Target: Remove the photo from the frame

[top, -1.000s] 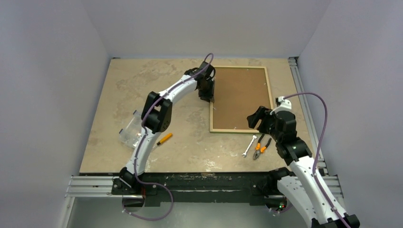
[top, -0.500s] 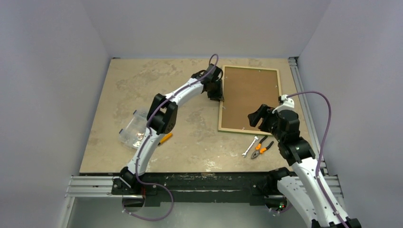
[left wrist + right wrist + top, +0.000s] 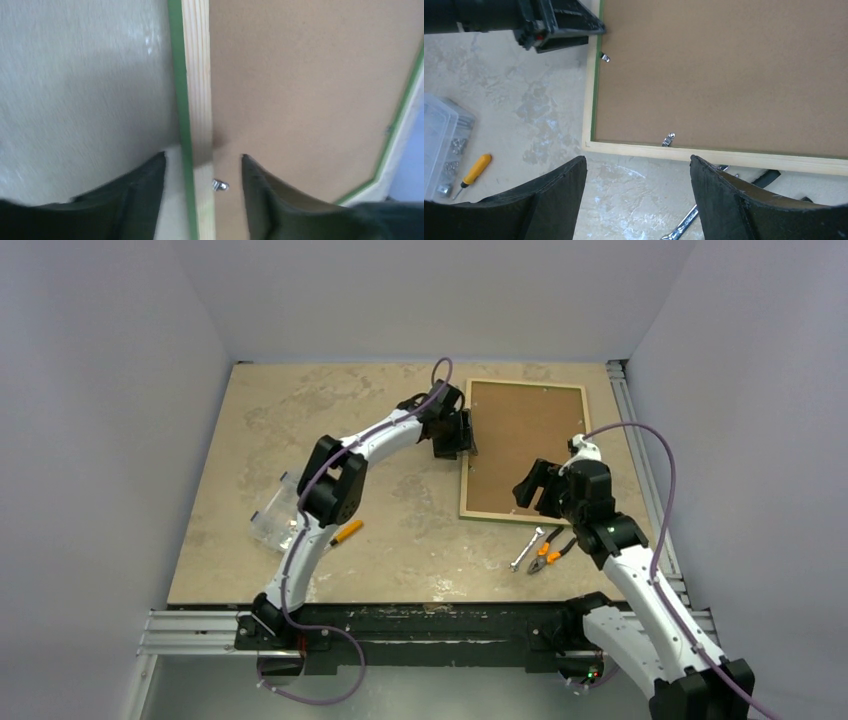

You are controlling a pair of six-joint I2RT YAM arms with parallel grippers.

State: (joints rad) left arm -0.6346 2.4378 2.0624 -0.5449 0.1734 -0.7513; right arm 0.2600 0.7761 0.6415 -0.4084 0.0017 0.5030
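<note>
The frame (image 3: 500, 515) lies face down at the back right of the table, with a pale wood back and a narrow green edge. It holds the photo's plain brown back (image 3: 525, 445); the printed side is hidden. My left gripper (image 3: 466, 436) is open and straddles the frame's left rail (image 3: 197, 100), one finger on the table side and one over the brown board, next to a small metal clip (image 3: 220, 185). My right gripper (image 3: 531, 486) is open and empty above the frame's near rail (image 3: 704, 155), where another clip (image 3: 668, 138) sits.
A clear plastic box (image 3: 278, 512) of small parts and an orange screwdriver (image 3: 346, 532) lie at the left. A wrench (image 3: 524, 549) and orange-handled pliers (image 3: 550, 552) lie just in front of the frame. A metal rail runs along the right edge.
The frame has slid to the right with my left gripper at its left rail, then stopped. My right gripper has stayed over the near rail.
</note>
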